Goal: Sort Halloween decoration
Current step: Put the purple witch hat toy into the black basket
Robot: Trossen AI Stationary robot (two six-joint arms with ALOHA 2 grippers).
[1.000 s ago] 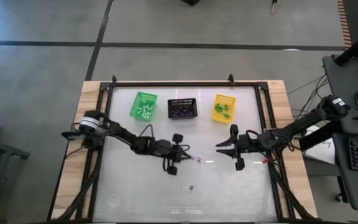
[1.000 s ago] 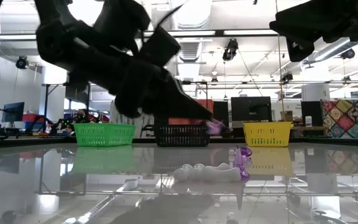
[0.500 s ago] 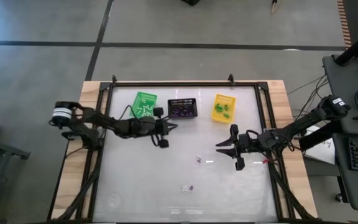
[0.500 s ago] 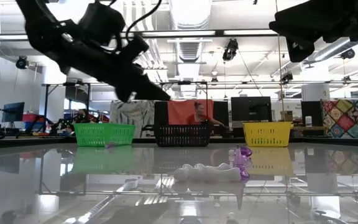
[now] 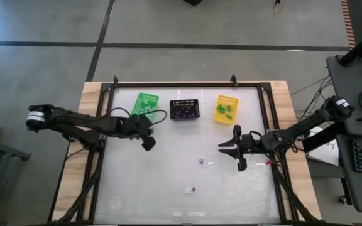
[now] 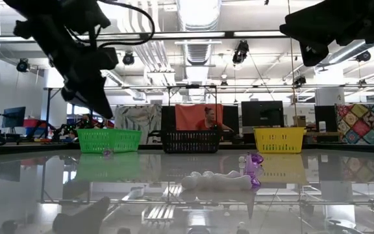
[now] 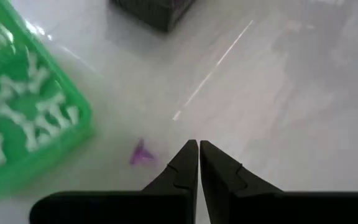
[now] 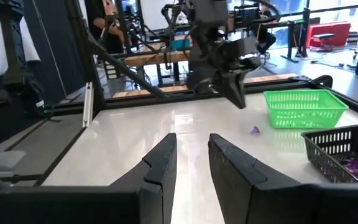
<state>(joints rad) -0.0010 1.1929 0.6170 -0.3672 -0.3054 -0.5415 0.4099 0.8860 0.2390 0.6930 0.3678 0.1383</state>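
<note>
My left gripper hangs shut above the table, just near of the green basket, and holds nothing. A tiny purple trinket lies on the table beside that basket, close under the shut fingertips. The green basket holds white bones. Two more trinkets lie on the table's middle: one and another nearer the front; the low view shows a white one with a purple one. My right gripper hovers open at the right, empty.
A black basket with purple pieces and a yellow basket with green pieces stand in a row with the green one along the far edge. A dark metal frame borders the table. A person sits in the room beyond.
My left gripper has swung from the table's middle toward the left and far side, rising and rolling, and now hangs by the green basket. A purple trinket that showed at its fingertips a second ago now lies on the table in front of the green basket.
</note>
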